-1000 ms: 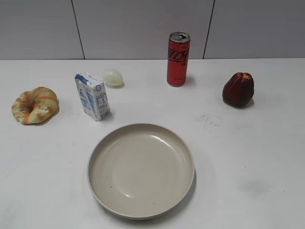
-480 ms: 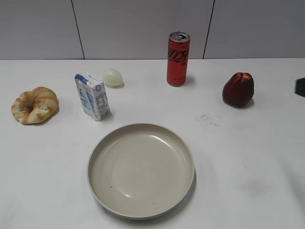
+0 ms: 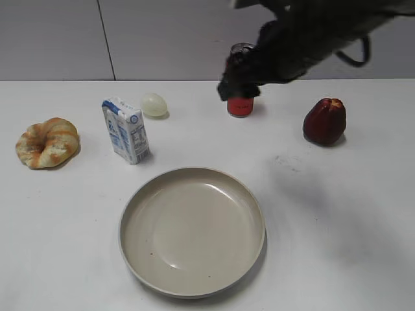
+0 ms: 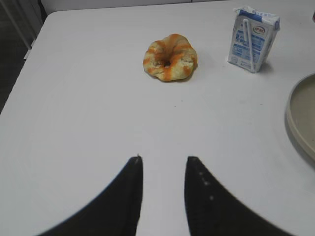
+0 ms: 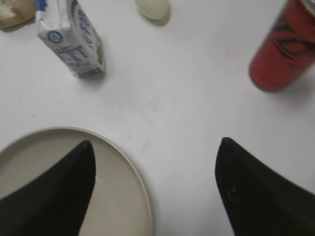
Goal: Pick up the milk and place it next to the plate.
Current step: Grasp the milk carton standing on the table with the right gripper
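The milk, a small white carton with blue print, stands upright left of centre, behind the plate's far left rim and apart from it. It also shows in the left wrist view and the right wrist view. The plate, wide and beige, lies empty at the front centre; parts of it show in both wrist views. My right gripper hangs blurred in the air in front of the red can, well right of the milk. Its fingers are wide open and empty. My left gripper is open and empty, over bare table, well short of the bread.
A ring-shaped bread lies at the far left. A pale egg sits behind the milk. The red can is mostly hidden by my right arm and shows in the right wrist view. A dark red fruit stands right.
My right arm has swung in from the right edge to above the red can and now covers most of it. The objects on the table have not moved.
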You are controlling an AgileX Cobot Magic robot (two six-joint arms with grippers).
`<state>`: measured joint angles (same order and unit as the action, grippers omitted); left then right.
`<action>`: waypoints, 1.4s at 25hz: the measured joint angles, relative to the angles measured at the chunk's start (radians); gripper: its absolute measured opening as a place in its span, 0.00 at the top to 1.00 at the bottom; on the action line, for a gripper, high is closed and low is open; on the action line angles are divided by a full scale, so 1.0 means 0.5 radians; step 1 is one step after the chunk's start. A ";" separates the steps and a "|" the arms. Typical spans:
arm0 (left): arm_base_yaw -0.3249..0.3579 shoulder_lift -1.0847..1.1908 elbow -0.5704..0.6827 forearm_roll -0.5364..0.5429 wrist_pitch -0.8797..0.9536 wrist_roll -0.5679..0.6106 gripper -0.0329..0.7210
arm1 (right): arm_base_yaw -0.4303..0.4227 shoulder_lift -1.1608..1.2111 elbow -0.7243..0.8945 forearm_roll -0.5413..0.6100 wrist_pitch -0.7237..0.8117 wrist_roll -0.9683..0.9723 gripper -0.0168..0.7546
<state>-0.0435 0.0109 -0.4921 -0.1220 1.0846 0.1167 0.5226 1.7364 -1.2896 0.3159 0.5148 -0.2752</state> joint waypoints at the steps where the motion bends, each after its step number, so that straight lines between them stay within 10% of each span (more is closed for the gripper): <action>1: 0.000 0.000 0.000 0.000 0.000 0.000 0.65 | 0.042 0.087 -0.144 0.000 0.063 0.000 0.24; 15: 0.000 0.000 0.000 0.000 0.000 0.000 0.65 | 0.432 1.207 -1.784 -0.151 0.603 0.108 0.10; 28: 0.000 0.000 0.000 0.000 0.000 0.000 0.65 | 0.436 1.546 -1.931 -0.151 0.377 0.113 0.14; 35: 0.000 0.000 0.000 0.000 0.000 0.000 0.65 | 0.436 1.620 -1.931 -0.167 0.345 0.115 0.38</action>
<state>-0.0435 0.0109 -0.4921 -0.1220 1.0846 0.1167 0.7407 2.5466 -2.2550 0.2323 0.6871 -0.2176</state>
